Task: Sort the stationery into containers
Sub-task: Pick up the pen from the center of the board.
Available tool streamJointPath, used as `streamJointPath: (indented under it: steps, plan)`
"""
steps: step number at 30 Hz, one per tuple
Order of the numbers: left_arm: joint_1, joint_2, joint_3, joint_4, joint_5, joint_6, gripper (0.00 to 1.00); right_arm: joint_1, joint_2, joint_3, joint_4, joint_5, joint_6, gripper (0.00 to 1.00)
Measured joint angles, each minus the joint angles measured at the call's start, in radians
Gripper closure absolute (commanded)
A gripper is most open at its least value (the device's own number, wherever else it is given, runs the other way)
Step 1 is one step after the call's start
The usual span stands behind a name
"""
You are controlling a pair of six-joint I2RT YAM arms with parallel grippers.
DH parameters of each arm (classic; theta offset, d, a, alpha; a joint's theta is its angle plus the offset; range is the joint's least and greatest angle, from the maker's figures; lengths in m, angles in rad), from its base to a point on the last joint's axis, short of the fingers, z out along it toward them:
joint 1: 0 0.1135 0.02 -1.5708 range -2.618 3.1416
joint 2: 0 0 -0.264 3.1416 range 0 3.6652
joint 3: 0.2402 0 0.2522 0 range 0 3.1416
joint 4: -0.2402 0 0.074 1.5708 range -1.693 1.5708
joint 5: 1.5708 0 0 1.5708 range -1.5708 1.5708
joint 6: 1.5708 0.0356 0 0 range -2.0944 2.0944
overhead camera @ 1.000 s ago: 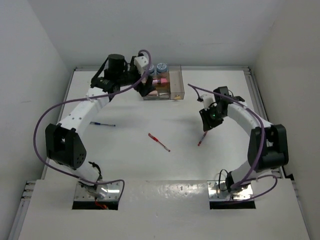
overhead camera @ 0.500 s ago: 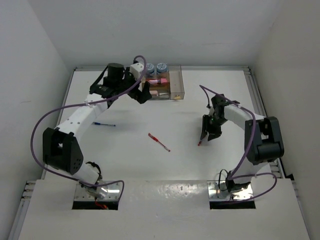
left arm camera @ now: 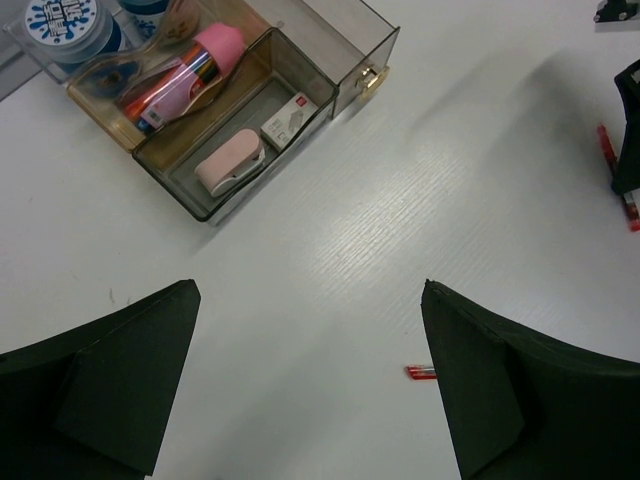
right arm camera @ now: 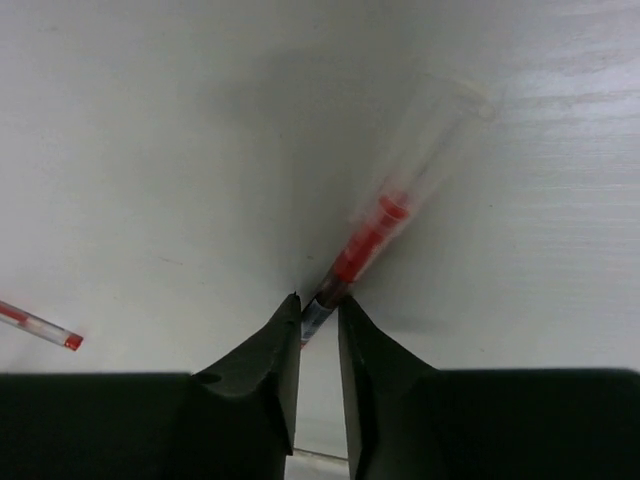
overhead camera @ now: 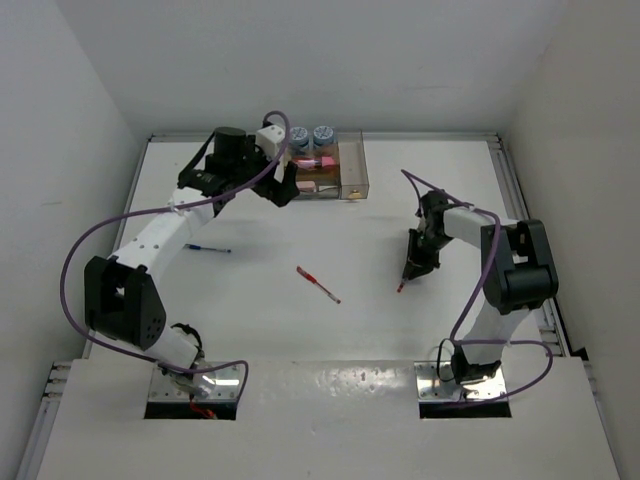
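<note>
White tabletop (overhead camera: 250,330): toward its right edge the right gripper (right arm camera: 320,312) seems pinched on the middle of a lying red pen (right arm camera: 372,238). Toward the far edge the left gripper (left arm camera: 310,295) hangs with fingers spread wide just before the organiser (left arm camera: 342,62), erasers (left arm camera: 230,162) inside.

Left claw (left arm camera: 310,288) spread wide, aloft; right claw (right arm camera: 319,302) low, pinched on red pen (right arm camera: 368,242).

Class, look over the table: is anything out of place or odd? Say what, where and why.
Three pens lie outside the organiser: a blue pen at left, a red pen mid-table, and a second red pen at right, its middle pinched by the right gripper. Nothing looks spilled or broken.
</note>
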Motion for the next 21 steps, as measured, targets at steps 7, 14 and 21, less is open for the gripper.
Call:
streamJointPath:
  steps: [7,14,21]
  plan:
    - [0.004,0.000,-0.013,-0.001,0.000,0.000,0.00,-0.010,-0.008,-0.004,0.031,-0.006,-0.085,0.99]
    - [0.027,-0.002,-0.055,0.003,0.068,0.004,0.00,-0.054,-0.221,-0.099,0.097,-0.193,-0.336,1.00]
    - [0.052,-0.024,-0.141,0.021,0.129,-0.005,0.00,-0.051,-0.489,-0.126,0.167,-0.457,-0.548,1.00]
